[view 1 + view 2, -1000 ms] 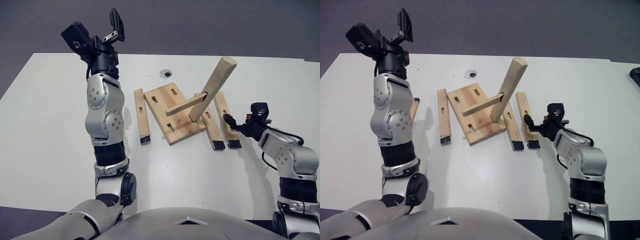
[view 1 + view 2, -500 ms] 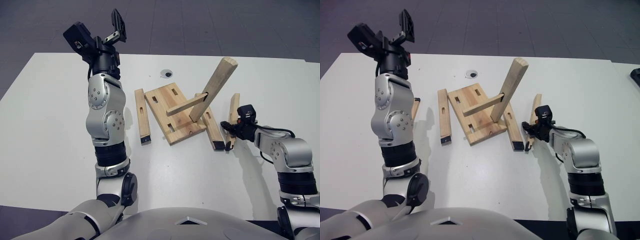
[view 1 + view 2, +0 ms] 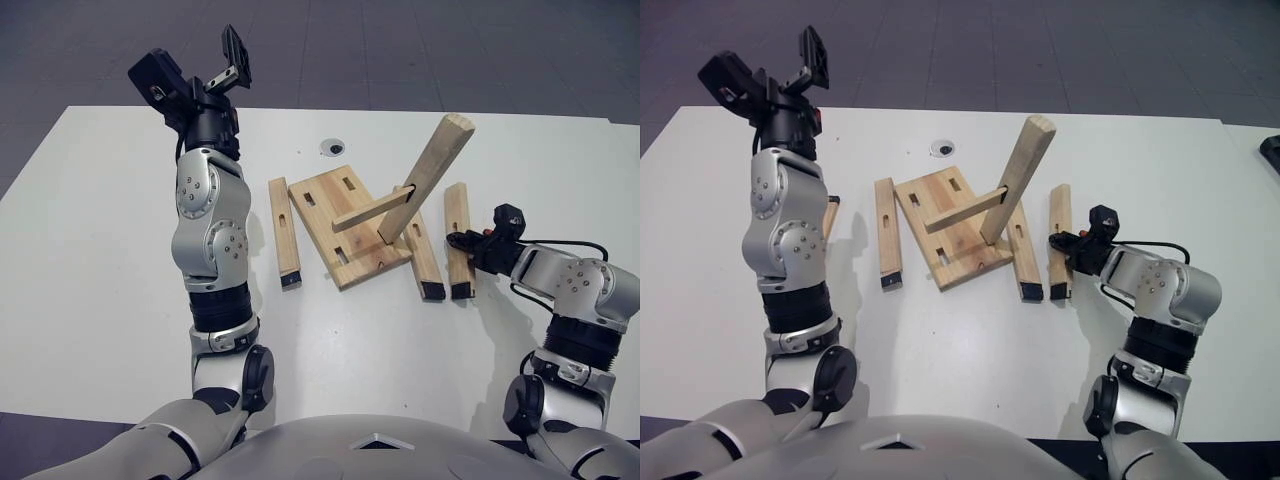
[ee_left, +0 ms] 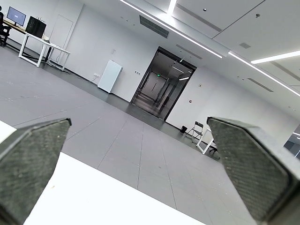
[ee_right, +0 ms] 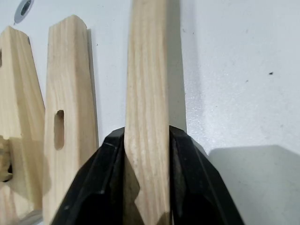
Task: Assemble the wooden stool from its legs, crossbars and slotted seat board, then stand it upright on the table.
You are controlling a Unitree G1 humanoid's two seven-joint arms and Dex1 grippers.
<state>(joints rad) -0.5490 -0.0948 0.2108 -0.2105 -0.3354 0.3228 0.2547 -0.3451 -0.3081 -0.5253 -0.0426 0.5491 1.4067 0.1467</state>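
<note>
Stool leg tight between right fingers, beside a second leg

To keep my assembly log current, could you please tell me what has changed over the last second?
The right claw, which a second ago sat open beside the rightmost leg, has closed on it and swung the leg's far end toward the robot's right. The left claw stayed raised and open. The seat board and the propped leg with its crossbar did not move.
</note>
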